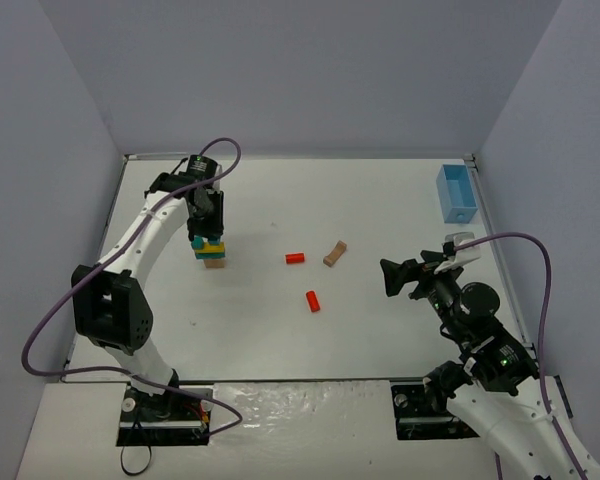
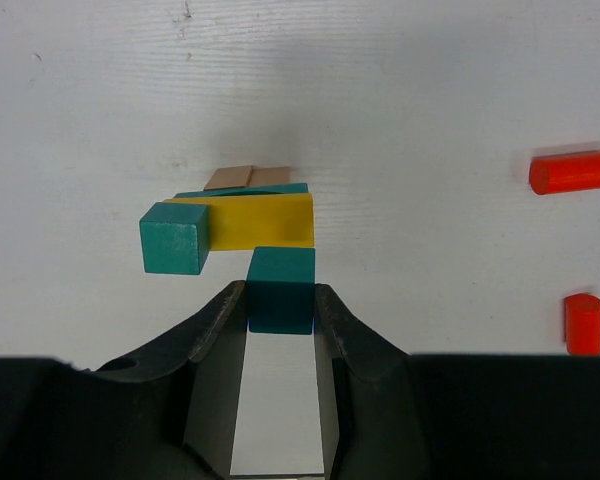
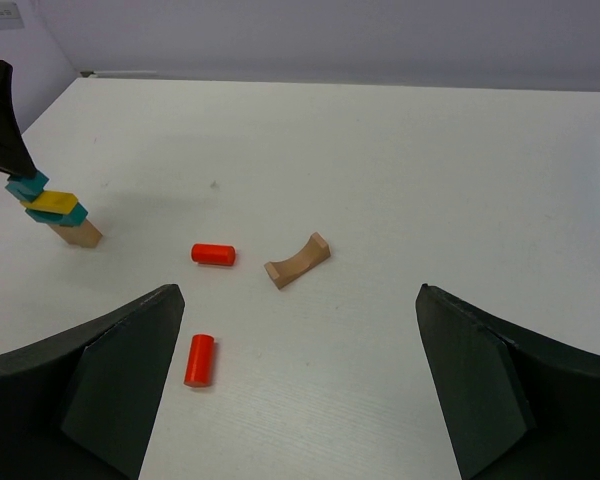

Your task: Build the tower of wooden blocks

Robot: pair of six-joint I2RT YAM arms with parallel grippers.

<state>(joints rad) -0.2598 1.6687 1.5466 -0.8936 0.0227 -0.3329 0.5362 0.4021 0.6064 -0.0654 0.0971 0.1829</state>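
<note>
The wood block tower (image 1: pixel 210 251) stands at the left of the table: a tan base (image 2: pixel 248 177), a flat teal piece, a yellow block (image 2: pixel 258 220) and a teal cube (image 2: pixel 175 237) on its left end. My left gripper (image 1: pixel 206 222) hangs right over it, shut on a second teal cube (image 2: pixel 280 290) beside the first. Two red cylinders (image 1: pixel 296 258) (image 1: pixel 312 301) lie loose at mid-table, also in the right wrist view (image 3: pixel 213 254) (image 3: pixel 199 360). My right gripper (image 1: pixel 392 277) is open and empty, pointing at them from the right.
A tan arch block (image 1: pixel 334 254) lies just right of the upper red cylinder, and shows in the right wrist view (image 3: pixel 297 261). A light-blue bin (image 1: pixel 456 193) stands at the far right by the wall. Walls close the table on three sides.
</note>
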